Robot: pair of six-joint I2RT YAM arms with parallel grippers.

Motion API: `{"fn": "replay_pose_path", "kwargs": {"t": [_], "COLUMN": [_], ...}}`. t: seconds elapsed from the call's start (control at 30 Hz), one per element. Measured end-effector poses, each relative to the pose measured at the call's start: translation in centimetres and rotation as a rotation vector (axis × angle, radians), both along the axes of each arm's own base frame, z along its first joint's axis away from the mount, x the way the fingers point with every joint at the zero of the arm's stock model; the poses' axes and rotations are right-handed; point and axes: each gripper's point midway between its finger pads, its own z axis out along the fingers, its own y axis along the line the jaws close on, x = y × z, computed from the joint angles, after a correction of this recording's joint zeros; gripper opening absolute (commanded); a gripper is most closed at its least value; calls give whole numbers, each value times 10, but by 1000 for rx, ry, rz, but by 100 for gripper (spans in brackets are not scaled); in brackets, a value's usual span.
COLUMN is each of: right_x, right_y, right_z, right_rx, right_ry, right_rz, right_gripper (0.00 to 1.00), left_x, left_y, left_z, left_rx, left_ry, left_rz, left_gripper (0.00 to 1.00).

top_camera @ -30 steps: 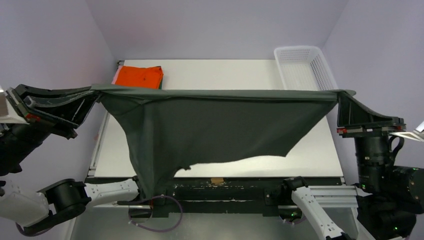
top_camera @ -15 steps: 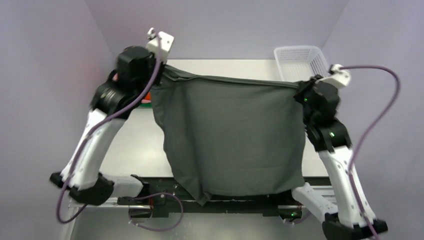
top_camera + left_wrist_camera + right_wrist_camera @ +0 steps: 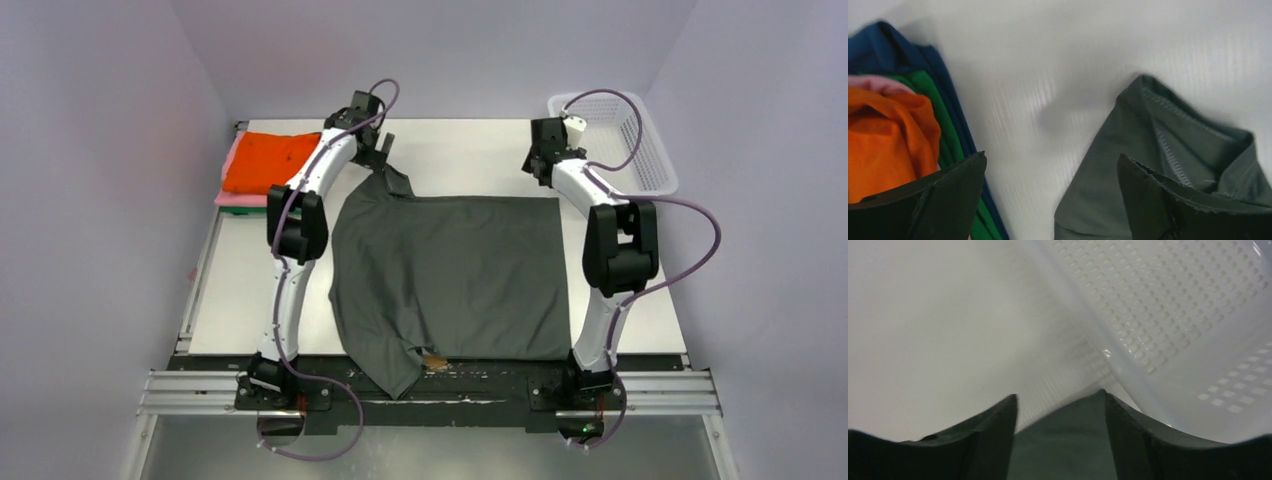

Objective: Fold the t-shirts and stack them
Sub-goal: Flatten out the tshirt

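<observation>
A dark grey t-shirt (image 3: 450,275) lies spread flat on the white table (image 3: 470,150), its lower hem hanging over the near edge. My left gripper (image 3: 384,152) hovers open at the shirt's far left sleeve (image 3: 1153,145), with nothing between its fingers (image 3: 928,200). My right gripper (image 3: 543,163) is open just past the shirt's far right corner (image 3: 1063,440); that corner lies loose between the jaws. At the far left sits a stack of folded t-shirts with orange (image 3: 270,160) on top and pink (image 3: 240,196) under it. The left wrist view also shows green (image 3: 935,105) and blue (image 3: 883,42) layers.
A white plastic mesh basket (image 3: 615,135) stands at the far right corner, close beside my right gripper, and it fills the right part of the right wrist view. Purple walls enclose the table on three sides.
Both arms swung from the raised, stretched hold to the far side of the table. The grey shirt came down flat, and both grippers let go of it.
</observation>
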Motion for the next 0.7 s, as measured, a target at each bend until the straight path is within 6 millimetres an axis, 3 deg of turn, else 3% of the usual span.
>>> {"fn": "replay_pose_path", "kwargs": {"t": [0.1, 0.17, 0.33, 0.37, 0.47, 0.57, 0.7], "right_x": [7, 0, -30, -35, -58, -86, -108], "right_y": [3, 5, 12, 14, 23, 33, 44], "right_z": [-6, 2, 34, 37, 33, 4, -29], "right_rx": [9, 22, 80, 92, 146, 203, 264], "right_ry": [8, -9, -67, -75, -78, -19, 57], "right_rz": [13, 25, 70, 80, 127, 176, 211], "right_gripper": [81, 81, 84, 95, 99, 99, 99], "left_x": [-18, -35, -40, -43, -66, -95, -110], "left_y": [20, 26, 0, -6, -27, -47, -70], "left_z": [-21, -13, 62, 76, 97, 83, 37], "left_rx": [-34, -70, -252, -299, -440, -584, -723], "left_ry": [49, 64, -54, -71, -75, 6, 136], "left_rz": [53, 81, 102, 101, 80, 76, 120], "left_gripper": [100, 100, 100, 100, 100, 100, 100]}}
